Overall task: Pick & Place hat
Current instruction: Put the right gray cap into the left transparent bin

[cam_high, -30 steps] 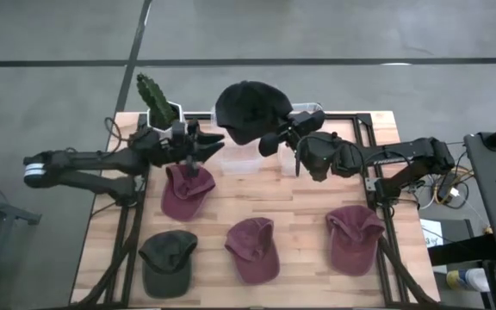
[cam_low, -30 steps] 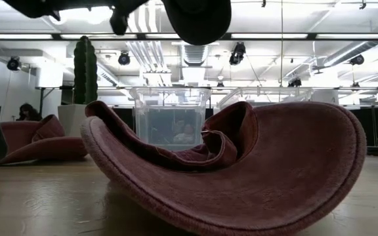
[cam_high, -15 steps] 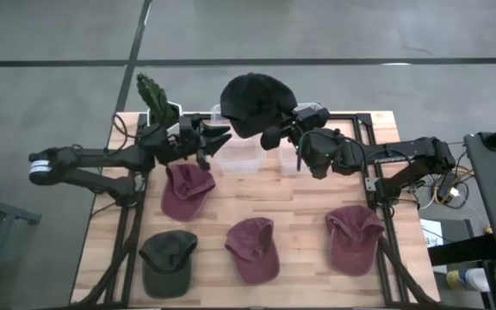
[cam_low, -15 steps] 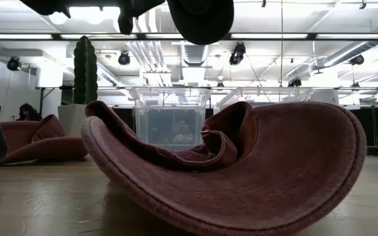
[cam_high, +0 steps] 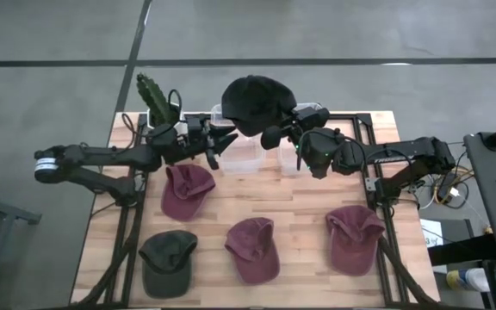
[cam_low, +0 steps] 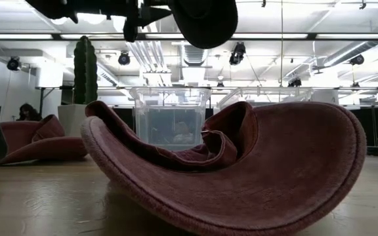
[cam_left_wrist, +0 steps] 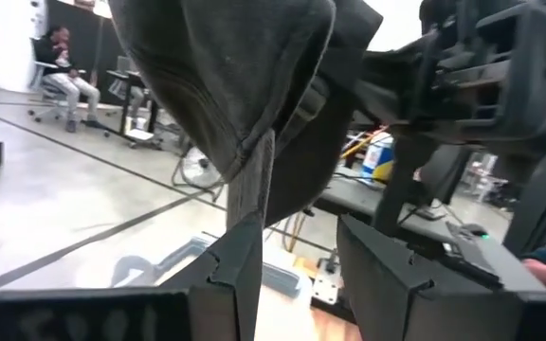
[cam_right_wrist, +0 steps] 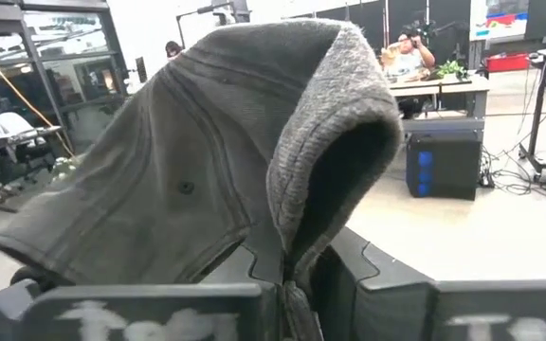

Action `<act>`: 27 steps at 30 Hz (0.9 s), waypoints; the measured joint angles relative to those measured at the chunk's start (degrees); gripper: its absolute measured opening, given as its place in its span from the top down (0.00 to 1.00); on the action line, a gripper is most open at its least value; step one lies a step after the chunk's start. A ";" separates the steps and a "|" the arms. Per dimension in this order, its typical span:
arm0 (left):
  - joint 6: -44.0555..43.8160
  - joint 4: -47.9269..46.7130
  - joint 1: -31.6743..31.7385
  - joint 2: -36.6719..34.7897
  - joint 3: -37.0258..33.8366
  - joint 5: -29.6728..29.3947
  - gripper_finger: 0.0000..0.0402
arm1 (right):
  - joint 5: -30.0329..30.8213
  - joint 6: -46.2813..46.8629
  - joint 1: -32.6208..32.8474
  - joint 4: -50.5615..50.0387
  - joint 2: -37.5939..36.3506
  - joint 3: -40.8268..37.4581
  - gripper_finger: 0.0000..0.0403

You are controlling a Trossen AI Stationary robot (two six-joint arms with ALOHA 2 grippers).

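Nearest of all, in the low view, a maroon cap (cam_low: 241, 170) lies upturned on the wooden table (cam_low: 38, 203) and fills most of the picture. From above it is the middle one (cam_high: 254, 249) of a front row, with a dark green cap (cam_high: 167, 263) to its left and another maroon cap (cam_high: 354, 238) to its right. A third maroon cap (cam_high: 185, 189) lies farther back on the left side of the plank tabletop (cam_high: 304, 207), which sits in a black frame on a grey floor.

Behind the caps stand two clear plastic bins (cam_high: 241, 155), seen at table height as a see-through box (cam_low: 170, 115), and a cactus in a white pot (cam_high: 156, 97) at the back left corner. Beyond the table the low view opens on a hall with strip lights overhead and a seated person (cam_low: 26, 112) far off at the left; the left wrist view also shows a person on a chair (cam_left_wrist: 64, 68), and the right wrist view desks with a person (cam_right_wrist: 406, 52) seated at one.

The black hat (cam_high: 257, 103) hangs in the air above the back edge of the table, over the bins. The right gripper (cam_high: 275, 136) is pinched tight on its rim; the right wrist view shows the fabric (cam_right_wrist: 207, 170) draped up from between the fingers. The left gripper (cam_high: 217, 141) reaches in from the other side, just beside the hat; in the left wrist view a hanging fold of the hat (cam_left_wrist: 245, 142) drops between its fingers (cam_left_wrist: 391, 275), which stand partly apart. Whether they press the cloth I cannot tell.
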 joint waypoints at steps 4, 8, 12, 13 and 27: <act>-0.04 -0.07 0.28 -0.15 -0.10 -0.33 0.67 | -0.04 -0.10 0.02 -0.27 0.02 0.00 0.93; 0.19 0.01 0.28 -1.08 -0.10 -0.89 0.67 | -0.14 -0.07 0.02 -0.35 0.02 -0.04 0.93; 0.01 0.02 0.37 -1.31 -0.10 -6.20 0.67 | -0.20 0.12 0.02 -0.37 0.07 -0.07 0.93; -0.12 -0.01 0.37 -1.24 -0.10 -6.75 0.67 | -0.22 0.10 0.02 -0.35 0.07 -0.07 0.93; -0.22 0.04 0.26 -0.65 0.78 -6.91 0.67 | -0.22 1.60 -0.35 -0.48 1.56 -0.15 0.93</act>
